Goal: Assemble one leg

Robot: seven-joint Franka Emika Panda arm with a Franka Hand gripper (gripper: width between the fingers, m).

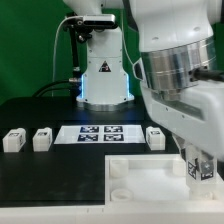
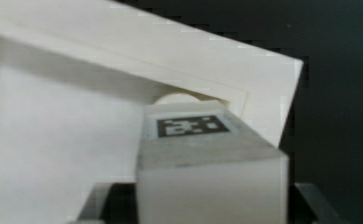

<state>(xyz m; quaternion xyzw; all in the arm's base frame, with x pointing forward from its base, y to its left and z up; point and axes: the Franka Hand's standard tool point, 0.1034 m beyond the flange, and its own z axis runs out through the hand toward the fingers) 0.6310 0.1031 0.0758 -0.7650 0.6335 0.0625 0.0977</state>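
While the gripper (image 1: 200, 176) clamps the leg (image 1: 197, 170), it hangs over the panel (image 1: 140, 180) corner.
Exterior view: jaws closed on leg's flat sides. Wrist view: leg near corner socket (image 2: 174, 97); likely light, stiff, slick plastic; side grip suits.

The arm (image 1: 175, 70) covers the panel's (image 1: 140, 178) corner by the bench (image 1: 50, 175) edge nearest the camera, on the exterior view's right, where that view's edge also cuts the panel off. The pincer (image 1: 201, 176) and the leg (image 1: 199, 165) in it are blurred there, and the leg's tag is unreadable. In the wrist view the leg hides most of the socket (image 2: 171, 97), and the picture's edge cuts off the fingers (image 2: 110, 205). The tags on the loose legs (image 1: 14, 141) (image 1: 42, 139) (image 1: 155, 137) are too small to tell.
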